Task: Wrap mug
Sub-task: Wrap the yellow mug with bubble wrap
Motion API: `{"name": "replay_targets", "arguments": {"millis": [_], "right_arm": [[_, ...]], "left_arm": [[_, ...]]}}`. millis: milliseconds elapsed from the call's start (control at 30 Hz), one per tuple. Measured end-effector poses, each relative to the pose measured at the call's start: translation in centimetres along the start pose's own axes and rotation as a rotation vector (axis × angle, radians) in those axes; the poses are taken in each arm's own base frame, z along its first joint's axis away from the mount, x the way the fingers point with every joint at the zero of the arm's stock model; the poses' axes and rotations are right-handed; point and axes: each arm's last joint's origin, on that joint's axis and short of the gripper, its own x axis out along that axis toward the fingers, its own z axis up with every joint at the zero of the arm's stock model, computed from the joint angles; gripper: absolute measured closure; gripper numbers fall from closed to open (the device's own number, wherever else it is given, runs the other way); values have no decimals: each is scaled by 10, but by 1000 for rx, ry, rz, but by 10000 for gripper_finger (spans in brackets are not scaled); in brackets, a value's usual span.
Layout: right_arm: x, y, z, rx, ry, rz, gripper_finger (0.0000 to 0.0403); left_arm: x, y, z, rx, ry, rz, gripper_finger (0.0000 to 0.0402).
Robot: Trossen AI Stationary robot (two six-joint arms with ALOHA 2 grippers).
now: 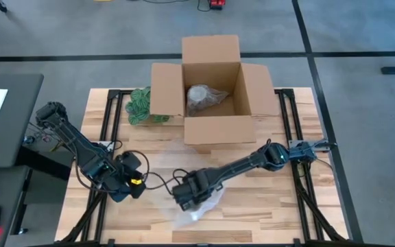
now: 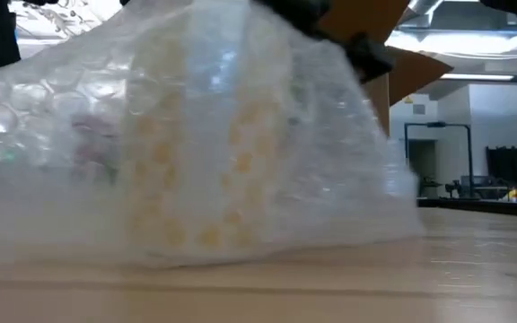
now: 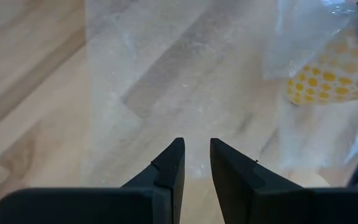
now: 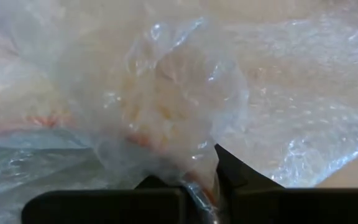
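Here the right gripper point(image 1: 186, 194) sits low on the wooden table point(image 1: 266, 206), at about six o'clock from the open cardboard box point(image 1: 211, 92). Its fingers are pinched together on a gathered fold of bubble wrap point(image 4: 166, 99), the plastic bunched right between the tips in the right wrist view. The mug point(image 3: 322, 84), white with yellow dots, lies inside that wrap, directly in front of the right gripper and pressed close to it. In the low view the wrapped mug point(image 2: 196, 144) seems to stand upright, its dotted side rising from the table, though the film blurs its outline and I cannot tell which way the handle points. The wrap point(image 1: 197, 209) spreads out across the boards at five o'clock from the gripper.

The left gripper point(image 1: 133, 182) waits at nine o'clock from the right one, just beside it. Its fingers point(image 3: 169, 171) are nearly together with a narrow gap, holding nothing, over a flat stretch of wrap. A wrapped bundle point(image 1: 203, 97) lies in the box, and green material point(image 1: 140, 104) rests at its nine o'clock.
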Motion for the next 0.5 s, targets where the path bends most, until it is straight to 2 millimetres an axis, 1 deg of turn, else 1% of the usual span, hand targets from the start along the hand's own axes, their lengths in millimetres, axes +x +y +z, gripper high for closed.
{"name": "replay_targets", "arguments": {"millis": [67, 167, 233, 367, 500], "right_arm": [[8, -2, 7, 13, 6, 19, 394], [10, -2, 9, -5, 22, 40, 394], [10, 0, 4, -22, 23, 42, 394], [11, 2, -13, -59, 11, 30, 394], [12, 3, -22, -77, 16, 29, 394]], "left_arm": [[0, 2, 0, -5, 0, 23, 346], [0, 5, -1, 0, 2, 46, 346], [0, 6, -1, 4, 3, 55, 346], [0, 7, -1, 6, -24, 71, 346], [12, 10, -3, -9, -129, 73, 346]]}}
